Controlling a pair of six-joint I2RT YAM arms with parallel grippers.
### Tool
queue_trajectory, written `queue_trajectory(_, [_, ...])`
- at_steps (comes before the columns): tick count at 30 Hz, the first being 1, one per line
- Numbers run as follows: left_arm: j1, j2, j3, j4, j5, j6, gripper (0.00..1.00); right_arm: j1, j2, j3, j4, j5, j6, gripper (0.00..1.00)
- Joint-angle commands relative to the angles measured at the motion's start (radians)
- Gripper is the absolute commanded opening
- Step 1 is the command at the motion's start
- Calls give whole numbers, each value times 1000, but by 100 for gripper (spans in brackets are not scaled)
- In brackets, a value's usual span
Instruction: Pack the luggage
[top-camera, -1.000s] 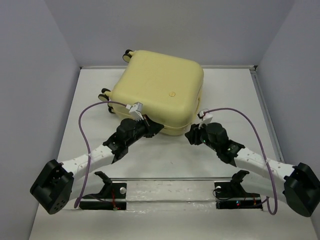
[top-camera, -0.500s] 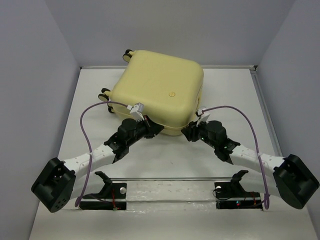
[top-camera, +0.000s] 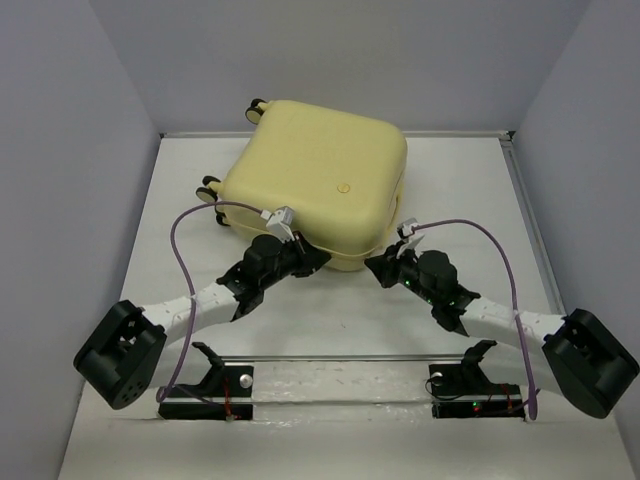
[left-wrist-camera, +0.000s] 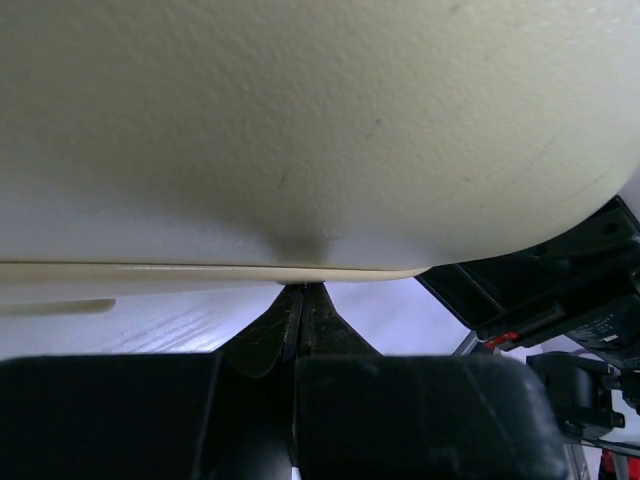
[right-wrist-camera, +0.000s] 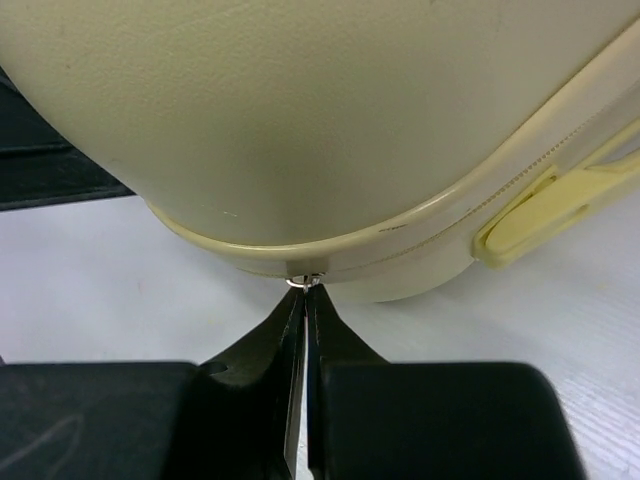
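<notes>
The luggage is a pale-yellow hard-shell suitcase lying flat and closed at the back of the table. My left gripper is shut, its tips pressed against the lower rim of the suitcase's near side; in the left wrist view the left gripper shows nothing between its tips. My right gripper sits at the near right corner. In the right wrist view the right gripper is shut on a small metal zipper pull at the seam of the luggage.
A pale-yellow handle sticks out along the seam to the right of the pull. Wheels stand at the suitcase's left side. Black mounts and a clear bar lie along the near edge. Grey walls enclose the table.
My right gripper has moved left to the suitcase's near corner and closed on the zipper pull. The left arm has shifted slightly right, still shut at the rim.
</notes>
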Motion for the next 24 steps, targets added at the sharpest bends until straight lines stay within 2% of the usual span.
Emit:
queue_trajectory(1, [0, 54, 85, 97, 0, 29, 6, 121, -31, -7, 45, -44, 80, 7])
queue_trajectory(3, [0, 80, 121, 105, 0, 31, 6, 233, -15, 11, -16, 11, 80, 7])
queue_trajectory(4, [0, 106, 143, 117, 3, 29, 6, 334, 18, 57, -79, 81, 85, 7])
queue_trajectory(8, [1, 171, 190, 129, 18, 28, 6, 479, 139, 236, -157, 186, 80, 7])
queue_trajectory(10, [0, 189, 201, 129, 29, 26, 6, 491, 223, 365, -199, 260, 60, 7])
queue_trajectory(12, [10, 201, 210, 106, 31, 31, 6, 491, 264, 416, -210, 297, 34, 7])
queue_trajectory(15, [73, 137, 189, 66, 20, 54, 6, 491, 304, 421, -155, 339, 59, 7])
queue_trajectory(17, [78, 71, 187, -30, -12, 91, 6, 491, 299, 404, -153, 355, 65, 7])
queue_trajectory(19, [78, -27, 172, -78, -23, 97, 17, 491, 296, 393, -159, 358, 68, 7])
queue_trajectory(20, [78, -64, 154, -108, -43, 97, 37, 491, 290, 382, -159, 358, 77, 7])
queue_trajectory(22, [87, -197, 146, -240, -74, 95, 63, 481, 282, 369, -161, 364, 88, 7])
queue_trajectory(23, [96, -237, 151, -332, -97, 103, 81, 471, 278, 358, -161, 357, 95, 7])
queue_trajectory(24, [110, -278, 158, -377, -100, 109, 86, 471, 276, 353, -161, 354, 97, 7])
